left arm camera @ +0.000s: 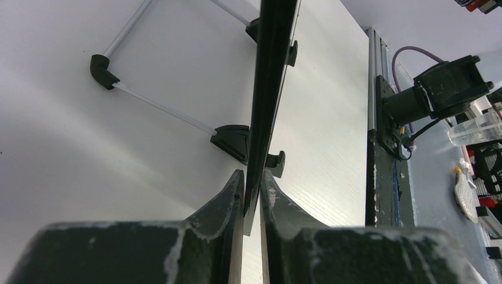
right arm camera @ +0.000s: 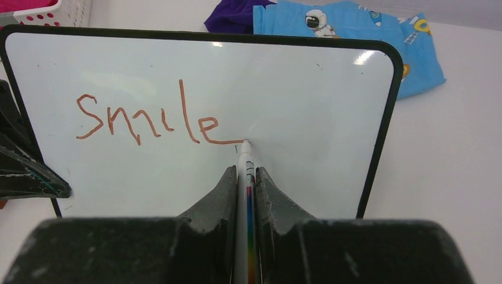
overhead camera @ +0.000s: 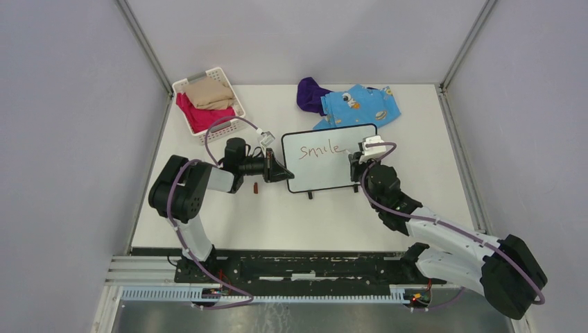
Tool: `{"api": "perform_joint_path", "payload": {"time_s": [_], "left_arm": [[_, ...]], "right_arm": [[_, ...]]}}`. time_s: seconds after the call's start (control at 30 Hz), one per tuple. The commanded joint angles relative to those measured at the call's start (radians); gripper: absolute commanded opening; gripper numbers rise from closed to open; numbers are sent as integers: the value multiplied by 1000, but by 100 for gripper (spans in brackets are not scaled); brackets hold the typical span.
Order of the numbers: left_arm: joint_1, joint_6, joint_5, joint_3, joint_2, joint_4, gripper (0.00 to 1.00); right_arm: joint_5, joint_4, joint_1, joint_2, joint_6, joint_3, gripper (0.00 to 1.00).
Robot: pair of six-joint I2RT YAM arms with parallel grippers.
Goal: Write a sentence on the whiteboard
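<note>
Right gripper (right arm camera: 245, 176) is pinching a white rainbow-striped marker (right arm camera: 244, 155), tip touching the small black-framed white whiteboard (right arm camera: 308, 106) mid-table, at the tail of the reddish-brown handwritten sentence (right arm camera: 148, 121), only "smile". Left gripper (left arm camera: 253, 184) is clamping the nine-o'clock edge, likely steadying it. Blue printed garment (overhead camera: 364, 104) lying at twelve.

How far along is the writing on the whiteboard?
Done: one word, smile, is on the whiteboard. In hand: the right tool holds the marker with its tip at the e's tail, while the left tool clamps the board's edge. Left: more words, likely; the space below is blank.
</note>
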Motion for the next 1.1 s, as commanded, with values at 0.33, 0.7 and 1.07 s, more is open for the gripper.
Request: {"api": "perform_joint_path", "payload": {"time_s": [0.33, 0.7, 1.07], "left_arm": [[-4, 80, -75, 12, -13, -65, 2], [-4, 98, -80, 18, -15, -95, 2], [-5, 108, -81, 22, -16, -109, 2]], "right_arm": [[-186, 91, 17, -81, -1, 18, 0], [-205, 127, 66, 48, -7, 125, 0], [-90, 122, 67, 116, 19, 159, 0]]}}
